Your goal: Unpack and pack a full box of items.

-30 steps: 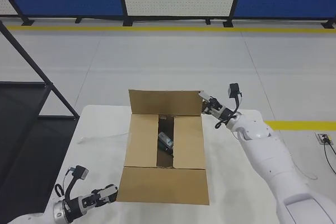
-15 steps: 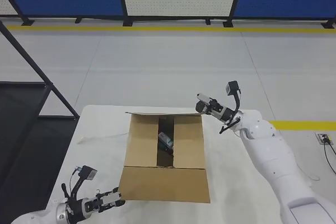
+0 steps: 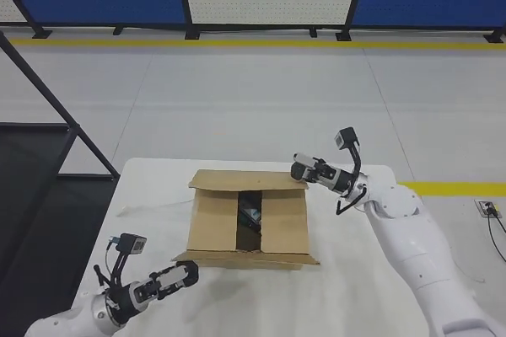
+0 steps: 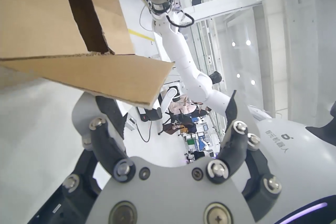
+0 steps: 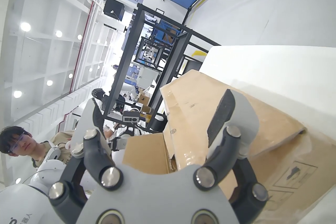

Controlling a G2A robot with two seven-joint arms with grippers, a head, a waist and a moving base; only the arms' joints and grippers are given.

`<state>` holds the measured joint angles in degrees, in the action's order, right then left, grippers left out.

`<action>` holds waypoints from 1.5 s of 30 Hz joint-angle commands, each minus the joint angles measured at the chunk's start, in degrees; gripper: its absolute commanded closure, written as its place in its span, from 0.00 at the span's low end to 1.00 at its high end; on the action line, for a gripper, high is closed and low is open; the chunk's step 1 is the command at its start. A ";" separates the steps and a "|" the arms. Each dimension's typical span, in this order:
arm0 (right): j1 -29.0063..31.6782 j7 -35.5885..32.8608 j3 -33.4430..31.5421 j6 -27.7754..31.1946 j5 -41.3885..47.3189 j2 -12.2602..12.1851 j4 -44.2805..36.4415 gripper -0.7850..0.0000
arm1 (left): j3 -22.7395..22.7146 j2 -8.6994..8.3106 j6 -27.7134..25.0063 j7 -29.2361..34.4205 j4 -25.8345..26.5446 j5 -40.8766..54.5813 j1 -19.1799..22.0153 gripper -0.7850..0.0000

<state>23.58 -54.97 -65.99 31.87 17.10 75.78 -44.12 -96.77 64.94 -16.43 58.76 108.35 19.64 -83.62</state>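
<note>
A brown cardboard box (image 3: 282,221) stands in the middle of the white table (image 3: 379,286). Its two side flaps lie folded in, and the slot between them shows dark items (image 3: 250,211) inside. The far flap (image 3: 249,179) and the near flap (image 3: 244,259) are both tilted up. My right gripper (image 3: 298,167) is open at the box's far right corner, one finger (image 5: 225,109) against the far flap (image 5: 199,104). My left gripper (image 3: 185,274) is open just under the near flap's left end. That flap's edge (image 4: 105,72) hangs above its open fingers (image 4: 110,114).
A black metal frame (image 3: 51,109) stands off the table's left side. A thin cable (image 3: 152,205) lies on the table left of the box. Bare table stretches to the right of the box and along the front edge.
Both end flaps, spread outward before, have swung up toward the box's top. My right gripper moved in along the far flap; my left gripper rose toward the near flap.
</note>
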 commanded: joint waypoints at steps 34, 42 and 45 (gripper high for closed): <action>7.08 -10.06 -3.80 -27.50 7.97 -3.07 -15.54 0.00 | 16.52 1.13 17.62 -29.74 -3.54 -21.26 17.44 0.00; 7.17 -11.10 -2.33 -29.97 6.85 -3.24 -15.84 0.00 | 17.87 1.37 18.84 -30.80 -4.08 -21.35 18.94 0.00; 7.38 -10.96 -1.75 -29.66 6.17 -3.27 -15.11 0.00 | 17.86 1.47 18.44 -31.64 -3.88 -20.64 19.02 0.00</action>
<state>30.86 -66.13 -67.91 2.03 23.45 72.51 -59.55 -78.85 66.37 2.28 27.47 104.35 -1.35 -64.58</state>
